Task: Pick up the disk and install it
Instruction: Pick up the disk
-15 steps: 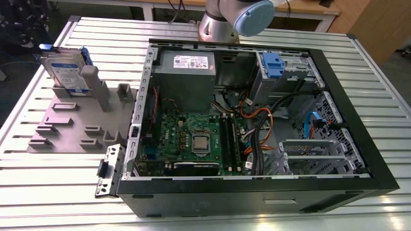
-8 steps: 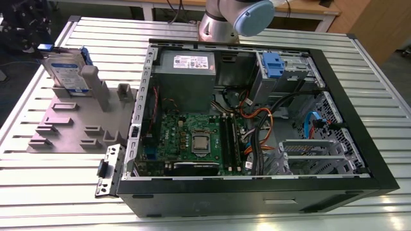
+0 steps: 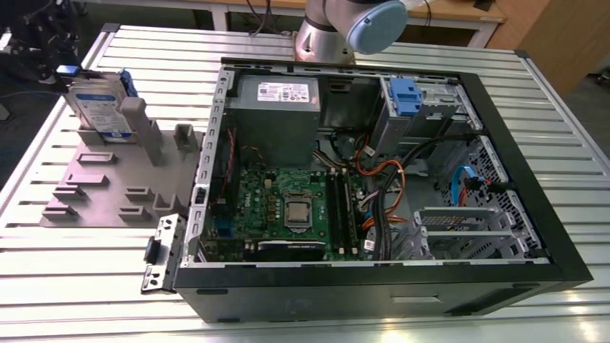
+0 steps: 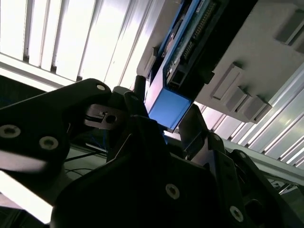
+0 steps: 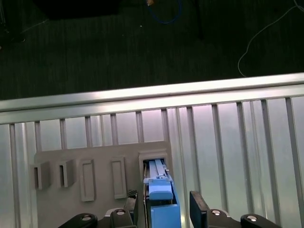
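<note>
The disk [image 3: 100, 107] stands upright in a slot at the far end of the grey fixture [image 3: 105, 189], on the exterior view's left. It has a silver body, a white-and-blue label and a blue carrier. My gripper [image 3: 59, 68] hangs right at its top edge. In the first wrist view the blue carrier [image 5: 161, 204] lies between the two fingers [image 5: 197, 209], with a narrow gap on one side, and the disk's lower end sits in the fixture's slot [image 5: 153, 159]. The second wrist view shows the carrier's blue end [image 4: 168, 107] between the dark fingers [image 4: 137, 95]. The gripper [image 5: 165, 211] looks open around the disk.
An open computer case [image 3: 533, 236] lies on the slatted metal table [image 3: 57, 286] to the exterior view's right of the fixture. Inside are a grey power supply [image 3: 276, 93], a motherboard [image 3: 296, 207], cables and a drive bay with a blue clip [image 3: 405, 96]. The table edge and dark floor [image 5: 142, 47] lie beyond the fixture.
</note>
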`<state>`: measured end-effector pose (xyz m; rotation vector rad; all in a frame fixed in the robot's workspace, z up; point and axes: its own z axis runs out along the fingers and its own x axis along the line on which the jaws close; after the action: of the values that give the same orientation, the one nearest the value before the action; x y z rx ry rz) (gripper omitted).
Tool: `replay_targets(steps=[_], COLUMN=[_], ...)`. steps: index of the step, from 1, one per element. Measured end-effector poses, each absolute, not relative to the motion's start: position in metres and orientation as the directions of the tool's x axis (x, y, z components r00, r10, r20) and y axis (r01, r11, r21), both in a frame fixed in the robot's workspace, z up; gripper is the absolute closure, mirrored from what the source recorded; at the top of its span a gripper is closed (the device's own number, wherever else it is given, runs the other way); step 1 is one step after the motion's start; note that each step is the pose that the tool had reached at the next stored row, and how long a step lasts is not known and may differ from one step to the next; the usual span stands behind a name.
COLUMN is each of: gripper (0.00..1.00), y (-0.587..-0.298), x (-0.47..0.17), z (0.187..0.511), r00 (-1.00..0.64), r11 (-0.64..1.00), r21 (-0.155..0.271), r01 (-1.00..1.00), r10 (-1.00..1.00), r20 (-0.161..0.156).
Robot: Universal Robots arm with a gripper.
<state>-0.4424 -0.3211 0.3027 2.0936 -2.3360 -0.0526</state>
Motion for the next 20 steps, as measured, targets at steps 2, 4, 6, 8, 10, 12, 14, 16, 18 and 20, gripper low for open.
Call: replay_targets(steps=[2,4,6,8,10,12,14,16,18,20], gripper=[0.45,0.45,0.45,0.47,0.54,0.54,0.54,0.54,0.54,0.54], y=[-0.3212,-0.3212,-0.3213,-0.3213,-0.3213,-0.3213,-0.3213,-0.3213,-0.3214,-0.3216], x=[-0.4424,-0.4423,-0.4424,-0.4423,-0.4423,-0.4423,-0.4423,-0.4423,-0.4424,-0.4427], z=[0.2997,0.2983,0.2982,0.2978,0.2972,0.2961,0.2948,0.2935,0.2925,0.2915], r00=[-0.109,-0.108,-0.108,-0.108,-0.108,-0.100,-0.088,-0.084,-0.082,-0.080], r11=[0.108,0.108,0.108,0.108,0.108,0.100,0.087,0.084,0.081,0.080], r21=[0.028,0.028,0.028,0.027,0.025,0.024,0.022,0.021,0.020,0.020], r01=[-0.994,-0.994,-0.994,-0.994,-0.994,-0.995,-0.996,-0.996,-0.996,-0.997], r10=[-0.994,-0.994,-0.994,-0.994,-0.994,-0.995,-0.996,-0.996,-0.997,-0.997], r20=[-0.019,-0.019,-0.019,-0.019,-0.019,-0.019,-0.018,-0.017,-0.016,-0.015])
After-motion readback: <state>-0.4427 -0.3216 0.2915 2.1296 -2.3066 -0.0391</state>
